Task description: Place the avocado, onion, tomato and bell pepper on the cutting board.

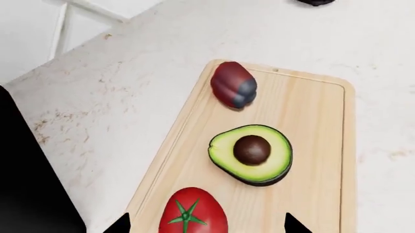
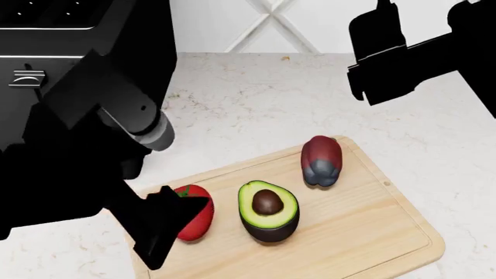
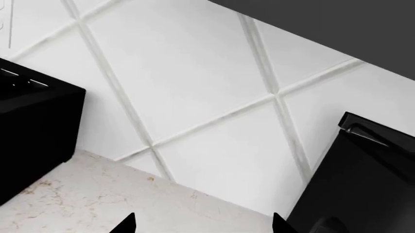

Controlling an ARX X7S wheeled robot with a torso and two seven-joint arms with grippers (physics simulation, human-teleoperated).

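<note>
The left jaws [image 1: 207, 224] stand spread, their two dark tips showing on either side of the tomato [image 1: 193, 211], which lies between them on the cutting board [image 1: 311, 145] with its green calyx up; whether the tips touch it cannot be told. Just beyond the tomato, further from these jaws, the avocado [image 1: 251, 153] lies cut face up with its brown pit showing, and past that, near the board's far end, the bell pepper [image 1: 234, 84] lies with its grey-blue end turned toward the avocado. In the head view the left arm covers part of the tomato [image 2: 195, 213], with the avocado [image 2: 268, 209] beside it and the bell pepper [image 2: 321, 160] beyond, all three apart from one another on the board [image 2: 364, 226], which rests on the speckled pale desk [image 2: 256, 99]. The onion is not visible in any view. The right jaws [image 3: 202, 224] are also spread and hold nothing, raised well away from the board and facing the white tiled wall [image 3: 194, 87] above the desk's back edge
</note>
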